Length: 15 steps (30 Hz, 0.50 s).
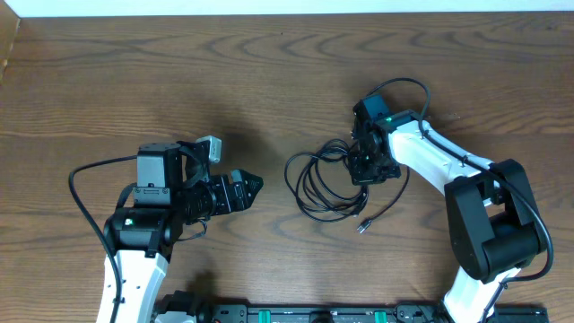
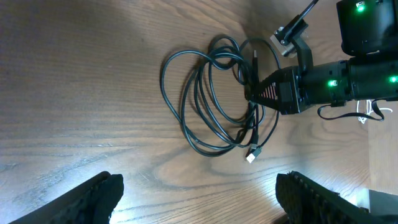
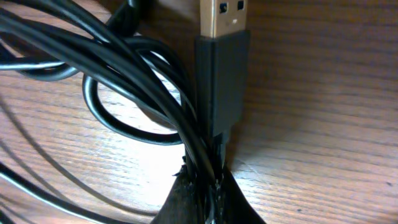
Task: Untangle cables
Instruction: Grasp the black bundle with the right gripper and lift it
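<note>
the cables (image 1: 325, 187) lie in a loose black tangle of loops on the wooden table (image 1: 134, 72), between your two arms and nearer the right one. your right gripper (image 2: 250, 93) sits at the right edge of that bundle, its tips down among the strands. in the right wrist view its fingers (image 3: 186, 205) are pinched together on several black cords at once, with no gap showing. a black usb plug (image 3: 222, 62) with a gold-coloured metal end stands just past the pinch, touching the gripped strands. another cord end with a small plug (image 2: 251, 155) trails out of the bundle onto bare wood. your left gripper (image 1: 251, 186) is apart from the cables, pointing at them from the left and touching nothing. its jaws stand wide: the two fingers show at the bottom corners of the left wrist view, with only table between them.
</note>
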### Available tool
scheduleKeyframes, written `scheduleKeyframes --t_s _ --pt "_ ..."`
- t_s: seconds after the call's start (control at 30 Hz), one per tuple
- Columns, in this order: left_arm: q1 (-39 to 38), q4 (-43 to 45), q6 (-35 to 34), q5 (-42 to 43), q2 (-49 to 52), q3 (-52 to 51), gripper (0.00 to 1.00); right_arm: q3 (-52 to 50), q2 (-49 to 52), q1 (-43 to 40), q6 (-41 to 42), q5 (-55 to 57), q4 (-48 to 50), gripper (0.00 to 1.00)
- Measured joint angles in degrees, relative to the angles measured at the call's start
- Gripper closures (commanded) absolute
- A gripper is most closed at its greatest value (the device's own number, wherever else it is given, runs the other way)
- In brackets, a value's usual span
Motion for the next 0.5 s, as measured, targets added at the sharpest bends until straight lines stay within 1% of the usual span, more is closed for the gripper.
scheduleKeyframes --t_s 0.2,0.27,0.33,0.37,0.5 --pt "0.0 0.0 0.0 0.0 0.0 0.0 0.15 -0.7 -1.9 0.1 -1.4 -3.5 0.3 0.99" --pt "0.0 0.0 0.0 0.0 0.0 0.0 0.15 -1.0 -5.2 0.1 -2.9 -5.4 0.4 0.99" --pt "0.0 0.0 0.0 0.0 0.0 0.0 0.15 -1.1 -11.3 0.1 -5.6 -8.6 0.6 0.99" --pt "0.0 0.0 0.0 0.0 0.0 0.0 0.15 -1.1 -12.5 0.1 -6.0 -9.2 0.7 0.99" --pt "0.0 0.0 0.0 0.0 0.0 0.0 0.15 -1.1 -22.7 0.1 -10.1 -14.0 0.2 0.99"
